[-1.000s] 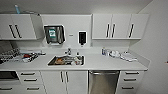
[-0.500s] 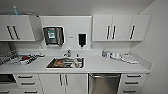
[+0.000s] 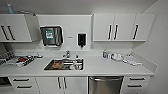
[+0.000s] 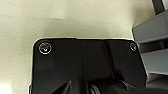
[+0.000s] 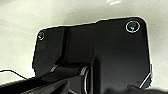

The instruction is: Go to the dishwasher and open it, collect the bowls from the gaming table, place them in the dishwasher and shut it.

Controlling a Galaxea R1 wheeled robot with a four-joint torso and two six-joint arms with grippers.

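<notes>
The dishwasher (image 3: 105, 85) door looks stiff and heavy; I would grip its top handle. My pincers' state I cannot tell.

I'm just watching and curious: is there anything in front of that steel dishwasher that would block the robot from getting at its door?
Nothing visible stands in front of the dishwasher. Its stainless front sits shut under the countertop, right of the sink, between white cabinet doors and drawers. The floor right before it is out of view.
</notes>
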